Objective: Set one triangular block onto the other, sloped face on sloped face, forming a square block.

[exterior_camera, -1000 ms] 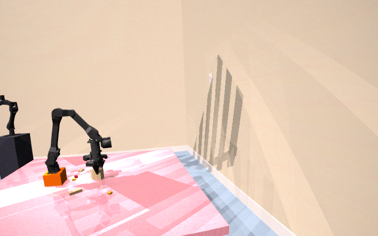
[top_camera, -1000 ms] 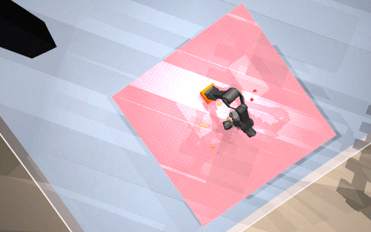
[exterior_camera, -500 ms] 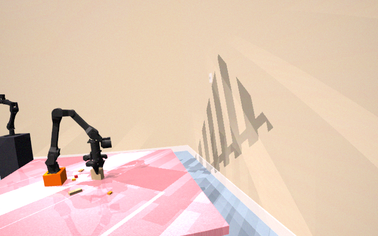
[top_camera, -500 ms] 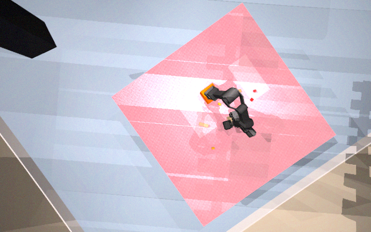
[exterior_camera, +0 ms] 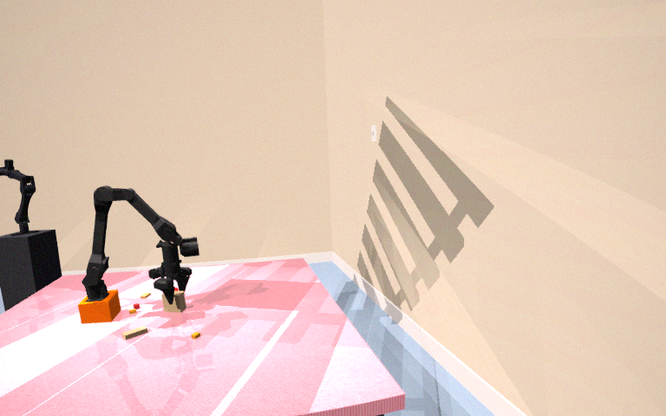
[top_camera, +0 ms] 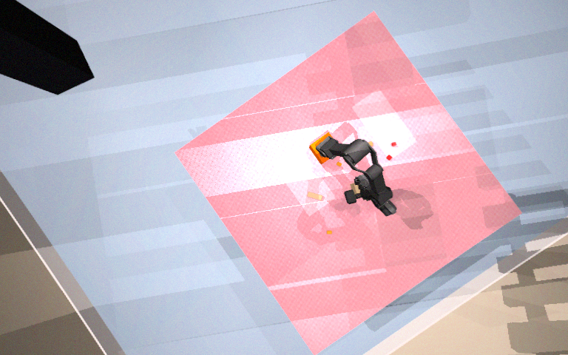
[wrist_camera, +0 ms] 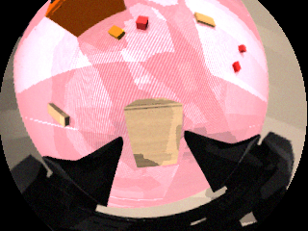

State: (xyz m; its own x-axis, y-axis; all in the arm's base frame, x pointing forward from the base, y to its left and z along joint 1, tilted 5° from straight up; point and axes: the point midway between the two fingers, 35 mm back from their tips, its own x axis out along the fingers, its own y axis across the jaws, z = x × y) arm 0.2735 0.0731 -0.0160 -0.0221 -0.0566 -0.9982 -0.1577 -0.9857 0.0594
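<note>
The two light wooden triangular blocks sit together as one squarish block [top_camera: 355, 188] [exterior_camera: 176, 307] [wrist_camera: 154, 126] on the pink table [top_camera: 293, 259] [exterior_camera: 275, 373]. A thin seam line crosses near its far edge in the wrist view; its top looks roughly level. The sloped joint and how exactly the ends line up cannot be made out. My gripper [exterior_camera: 176, 295] [wrist_camera: 154, 138] is open, pointing down, with one finger on each side of the block. In the wrist view pink table shows between the block and each finger. The fingers still stand low beside it, partly hiding it in the exterior view.
A wooden bar [top_camera: 314, 195] [exterior_camera: 134, 333] [wrist_camera: 59, 115] and a small orange block [top_camera: 329, 232] [exterior_camera: 195, 334] lie to one side. Nearer the orange arm base [exterior_camera: 95, 312] [wrist_camera: 91, 16] lie another orange block [wrist_camera: 116, 32], a red cube [wrist_camera: 141, 22] and a wooden piece [wrist_camera: 205, 19].
</note>
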